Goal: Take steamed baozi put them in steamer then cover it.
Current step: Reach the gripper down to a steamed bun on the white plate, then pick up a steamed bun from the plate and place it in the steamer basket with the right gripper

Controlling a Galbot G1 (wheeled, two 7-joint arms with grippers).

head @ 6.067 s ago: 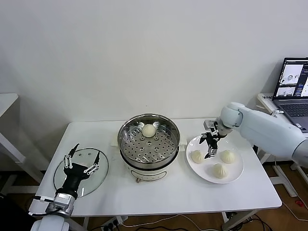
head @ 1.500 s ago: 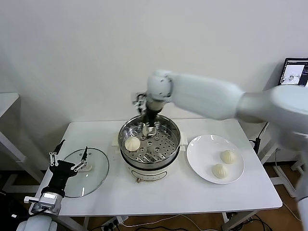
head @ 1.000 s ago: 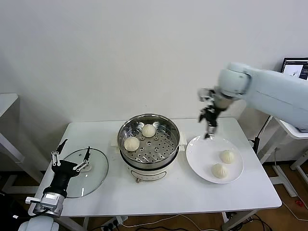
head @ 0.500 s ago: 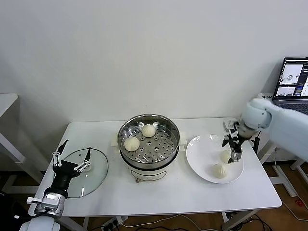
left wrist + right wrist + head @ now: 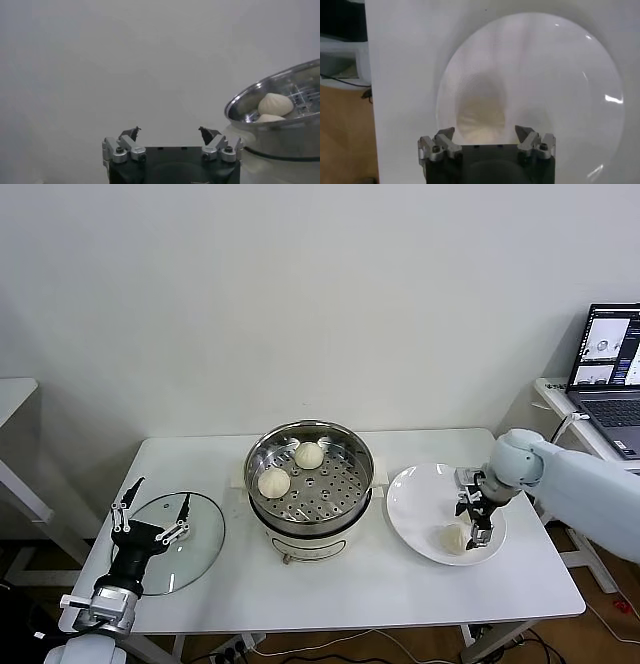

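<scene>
1. Head view, nearest edge: left gripper (image 5: 151,517) held high at the table's (image 5: 330,589) near-left corner, fingers spread wide and empty, poised above the cover (image 5: 172,539).
2. Cover: clear glass lid lying flat on the table, left of the steamer (image 5: 310,482), well apart from it.
3. Right of that, nearer the front: white plate (image 5: 415,504) carrying two steamed baozi. One bun (image 5: 452,538) bare on the plate's near side; the other mostly hidden behind the right gripper (image 5: 476,509).
4. Right gripper: held low above the plate, fingers spread wide with nothing clamped. Right wrist view: a bun (image 5: 482,117) sitting ahead of the open fingertips (image 5: 524,131) (contact impossible to judge).
5. Centre, a little farther back: steamer uncovered, shiny pot on its white base. Two buns on the perforated tray, one (image 5: 274,482) at the left, one (image 5: 309,455) toward the back.
6. Left wrist view: steamer rim (image 5: 260,95) off to one side, the two buns showing above it.
7. Farthest: laptop (image 5: 609,364) open on a side desk at the right, plain wall behind.
</scene>
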